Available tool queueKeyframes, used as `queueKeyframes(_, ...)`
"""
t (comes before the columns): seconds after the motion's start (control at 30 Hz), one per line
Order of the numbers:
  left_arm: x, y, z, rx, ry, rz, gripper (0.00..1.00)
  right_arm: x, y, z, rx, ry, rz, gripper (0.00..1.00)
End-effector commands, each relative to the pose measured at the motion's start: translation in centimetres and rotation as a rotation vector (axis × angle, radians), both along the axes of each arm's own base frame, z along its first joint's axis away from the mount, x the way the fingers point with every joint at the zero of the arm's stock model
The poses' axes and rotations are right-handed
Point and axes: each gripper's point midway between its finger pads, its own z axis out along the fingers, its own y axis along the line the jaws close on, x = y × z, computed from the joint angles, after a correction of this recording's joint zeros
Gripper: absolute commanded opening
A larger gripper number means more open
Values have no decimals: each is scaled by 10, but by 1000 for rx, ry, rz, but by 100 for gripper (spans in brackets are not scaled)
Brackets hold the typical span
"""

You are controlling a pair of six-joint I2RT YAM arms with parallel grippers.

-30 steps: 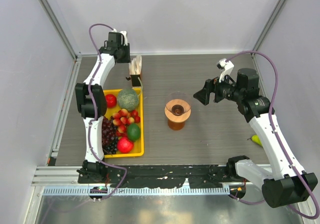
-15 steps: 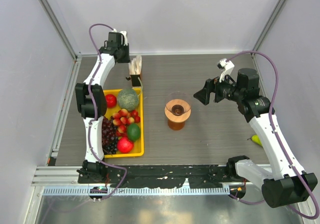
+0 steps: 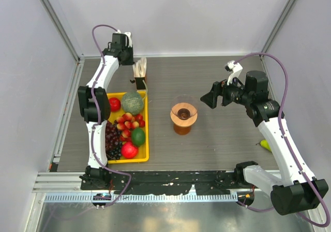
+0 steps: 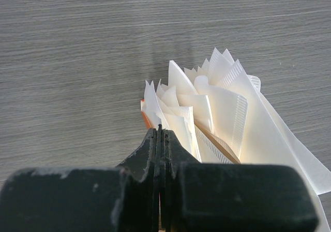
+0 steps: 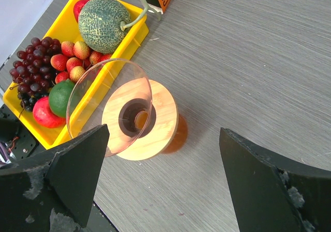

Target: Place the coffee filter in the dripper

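Top view first. My left arm [image 3: 101, 76] reaches out to the far-left part of the table [image 3: 222, 144], where the upright bundle of papers [image 3: 140, 66] stands just past the far edge of the yellow fruit tray [image 3: 147, 133]. The dripper [image 3: 183, 113] sits around the middle of the table, well apart from that bundle. The right gripper [image 3: 212, 98] hovers near the dripper on its right side, not touching it, fingers spread wide.

Left wrist view: the left gripper [image 4: 158, 134] has its fingers pressed flat together, tips right at the near edge of the bundle. The coffee filter [image 4: 154, 103] I'm after is one of those nearest sheets. I honestly can't tell if a single sheet is caught between the tips or none at all.

Right wrist view: looking down on the dripper's clear bowl and wooden collar, nothing in it yet, with both fingers far apart at the bottom corners.

Handling-wise, I'd guess the filter weighs next to nothing and is floppy, easy to crumple or tear. The sheets probably cling, so two might come out at once. Best bet is a pinch on the top edge or the ribbed seam, where the paper looks a bit stiffer.
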Motion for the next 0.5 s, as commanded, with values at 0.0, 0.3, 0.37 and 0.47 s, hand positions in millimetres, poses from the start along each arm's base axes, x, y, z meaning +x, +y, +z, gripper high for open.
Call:
queueKeyframes(0.0, 4, -4, 42, -37, -87, 0, 0, 3, 1, 15, 23, -54, 4, 95)
queueKeyframes(0.3, -3, -6, 72, -55, -146, -1, 0, 2, 2, 17, 30, -58, 6, 95)
queueKeyframes(0.37, -4, -7, 73, -55, -146, -2, 0, 1, 2, 17, 30, -58, 8, 95)
queueKeyframes(0.47, -5, -7, 74, -56, -147, -3, 0, 0, 2, 18, 30, -60, 8, 95)
